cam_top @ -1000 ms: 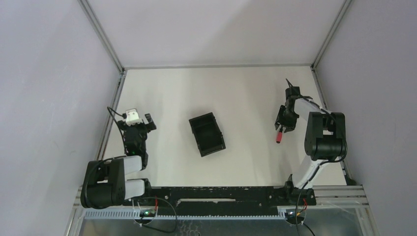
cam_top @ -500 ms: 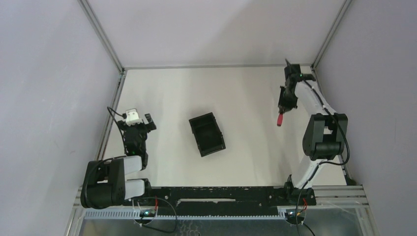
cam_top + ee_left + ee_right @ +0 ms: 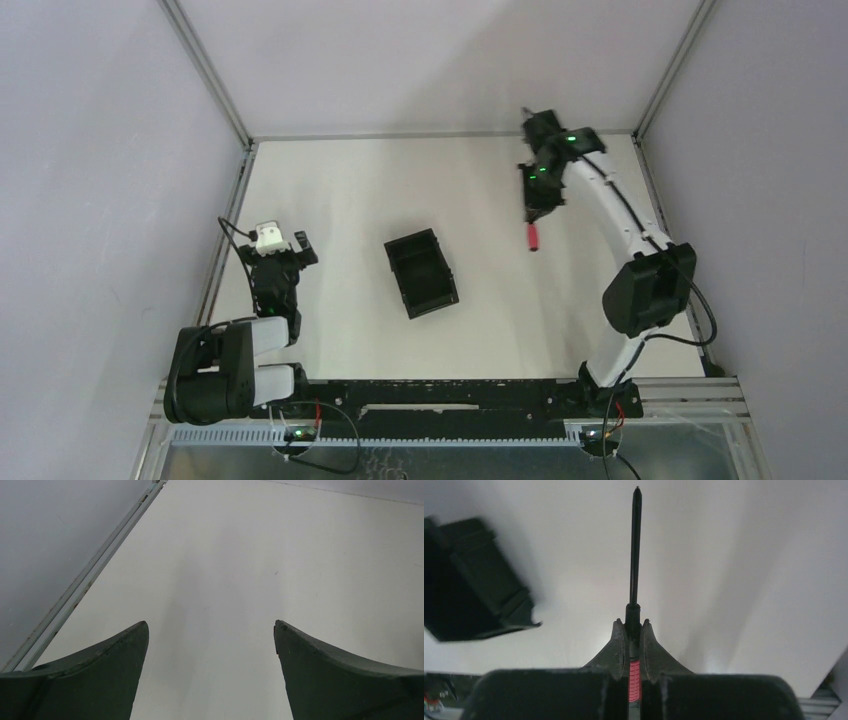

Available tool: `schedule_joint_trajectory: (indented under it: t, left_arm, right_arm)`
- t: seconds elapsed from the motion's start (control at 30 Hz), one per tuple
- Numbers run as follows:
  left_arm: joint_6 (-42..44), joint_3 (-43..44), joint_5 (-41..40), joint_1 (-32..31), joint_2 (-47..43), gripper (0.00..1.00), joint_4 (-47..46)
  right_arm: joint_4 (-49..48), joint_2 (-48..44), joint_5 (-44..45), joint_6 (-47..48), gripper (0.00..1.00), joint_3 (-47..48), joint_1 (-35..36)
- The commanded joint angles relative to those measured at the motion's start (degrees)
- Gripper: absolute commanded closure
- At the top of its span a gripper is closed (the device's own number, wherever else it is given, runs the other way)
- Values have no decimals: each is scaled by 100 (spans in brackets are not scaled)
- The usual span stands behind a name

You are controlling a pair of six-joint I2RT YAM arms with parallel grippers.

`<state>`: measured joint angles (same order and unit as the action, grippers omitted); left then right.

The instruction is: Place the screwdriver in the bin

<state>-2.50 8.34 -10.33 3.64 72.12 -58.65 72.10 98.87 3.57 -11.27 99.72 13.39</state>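
The right jaws are clenched on the screwdriver [image 3: 636,545], pinching its red handle between the two fingers [image 3: 616,647]. The thin black shaft runs straight out ahead of them over the pale bench [image 3: 734,570]. In the right wrist view the shaft sits centred between the jaws and its tip points away from them. The bin [image 3: 474,575] shows blurred, off to the left of the jaws and well apart from the shaft. From above, the right arm [image 3: 600,195] reaches far out across the bench [image 3: 400,180], and the red of the screwdriver [image 3: 534,237] shows just at the end of the jaws. How high it is held above the surface cannot be told. The bin [image 3: 395,270], black and low-walled, lies on the bench between the two sets of jaws, turned at a slant and touching neither. The left jaws are released, their two dark fingers [image 3: 100,675] standing wide apart with only bare bench [image 3: 225,555] between and ahead of them, close beside the metal rail [image 3: 100,565] at the left edge.
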Motion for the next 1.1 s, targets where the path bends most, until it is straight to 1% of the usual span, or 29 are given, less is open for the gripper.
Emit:
schedule_joint_trajectory:
  t: [0.0, 0.13, 0.2, 0.3, 0.4, 0.47, 0.6, 0.67, 0.8, 0.93, 1.0, 1.07]
  left_arm:
    - [101, 267, -14, -26, -3, 0, -199]
    - [105, 265, -19, -30, -5, 0, -200]
    - [101, 269, -21, -30, 2, 0, -200]
    - [103, 271, -14, -30, 3, 0, -199]
    - [101, 265, -16, -30, 1, 0, -199]
    - [101, 267, -18, -28, -2, 0, -200]
    - [104, 265, -13, -29, 3, 0, -199]
    - [101, 265, -15, -27, -4, 0, -199]
    - [101, 272, -16, -28, 3, 0, -199]
    - [101, 267, -22, -30, 4, 0, -199]
    - [102, 273, -18, -30, -1, 0, -197]
    - [101, 266, -19, -27, -1, 0, -199]
  right_arm:
    - [5, 281, -219, -237, 100, 580, 1408]
    - [6, 830, -297, -153, 100, 1323, 2525]
    - [-17, 1058, -472, -63, 100, 1661, 2884]
    - [-206, 1283, -746, 164, 100, 1862, 3243]
    - [-599, 1359, -680, 498, 100, 1651, 3516]
    - [-1077, 1346, -613, 794, 100, 1268, 3649]
    - [-1791, 1484, -536, 1106, 100, 639, 3731]
    - [-2151, 1586, -506, 1118, 100, 411, 3732]
    - [-2393, 1944, -141, 1266, 100, 298, 3782]
    - [-2577, 2105, -104, 1268, 100, 70, 3816]
    - [-2571, 2146, -35, 1268, 92, -9, 3827]
    - [-2569, 2137, 31, 1238, 77, -60, 3849]
